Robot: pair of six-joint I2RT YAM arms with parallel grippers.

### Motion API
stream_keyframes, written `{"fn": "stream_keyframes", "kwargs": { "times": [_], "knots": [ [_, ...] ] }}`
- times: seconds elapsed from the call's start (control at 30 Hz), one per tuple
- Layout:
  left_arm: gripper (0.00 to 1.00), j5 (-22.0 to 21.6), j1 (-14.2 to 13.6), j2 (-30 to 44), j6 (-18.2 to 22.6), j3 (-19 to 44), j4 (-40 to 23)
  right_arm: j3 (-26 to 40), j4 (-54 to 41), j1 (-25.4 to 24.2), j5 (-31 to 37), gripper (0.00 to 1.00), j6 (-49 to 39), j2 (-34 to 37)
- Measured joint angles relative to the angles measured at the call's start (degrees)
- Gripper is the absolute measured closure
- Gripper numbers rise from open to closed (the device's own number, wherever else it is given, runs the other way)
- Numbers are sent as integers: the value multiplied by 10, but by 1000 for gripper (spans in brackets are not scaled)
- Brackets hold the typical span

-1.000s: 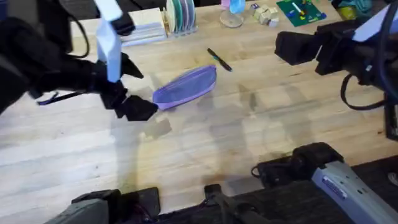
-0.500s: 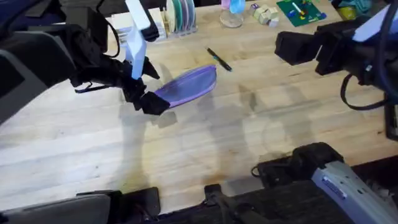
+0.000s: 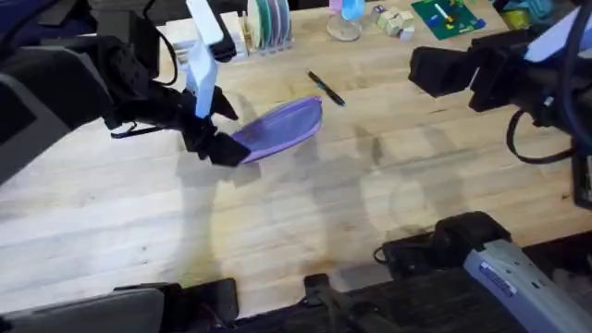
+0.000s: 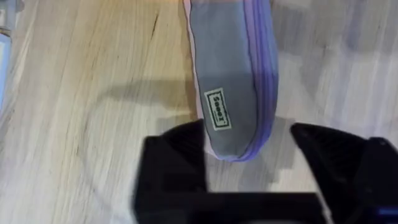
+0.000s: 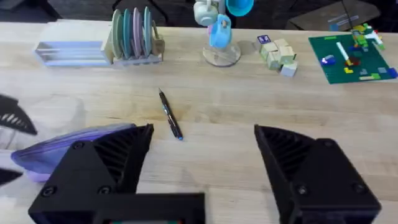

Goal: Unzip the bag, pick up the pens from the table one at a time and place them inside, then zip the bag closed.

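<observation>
- The bag [image 3: 277, 129] lies on the table [image 3: 370, 213], slanted, and its zipper looks closed along the whole length, so I judge that the unzipping step is not yet done.
- The left gripper [image 4: 249, 146] sits at the lower left end of the bag with its 2 fingers spread wide, 1 on each side of that end. It is not closed on the fabric. I think it is placed there to pin this end, so that the bag does not slide when the zipper is pulled.
- The right gripper [image 5: 202, 152] hangs above the right side of the table, well apart from the bag, with its fingers wide open and nothing between them. It is probably kept back for the zipper pull, which I cannot find in these views.
- The pen [image 3: 326, 90] lies just beyond the upper right end of the bag, near it but not touching.
- Count: 1 bag, 1 pen, 2 grippers, both open.
</observation>
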Motion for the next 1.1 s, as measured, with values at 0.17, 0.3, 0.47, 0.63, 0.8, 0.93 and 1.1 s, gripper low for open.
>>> {"fn": "stream_keyframes", "kwargs": {
  "times": [0.17, 0.3, 0.47, 0.63, 0.8, 0.93, 1.1],
  "knots": [
    [918, 0, 0, 0, 3, 0, 2, 0, 0, 0, 0, 3, 0, 0],
    [956, 0, -1, 0, 4, 0, 2, 0, 0, 0, 0, 3, 0, 0],
    [956, 0, -1, 0, 4, 0, 2, 0, 0, 0, 0, 3, 0, 0],
    [956, 0, -1, 0, 4, 0, 2, 0, 0, 0, 0, 3, 2, 0],
    [956, 0, -1, 0, 4, 0, 2, 0, 1, 0, 0, 3, 17, 5],
    [956, 0, -1, 0, 4, 0, 2, 0, 0, 0, 0, 3, 22, 23],
    [956, 0, -1, 0, 4, 0, 2, 1, 0, 0, -33, 4, 49, 35]
  ]
}}
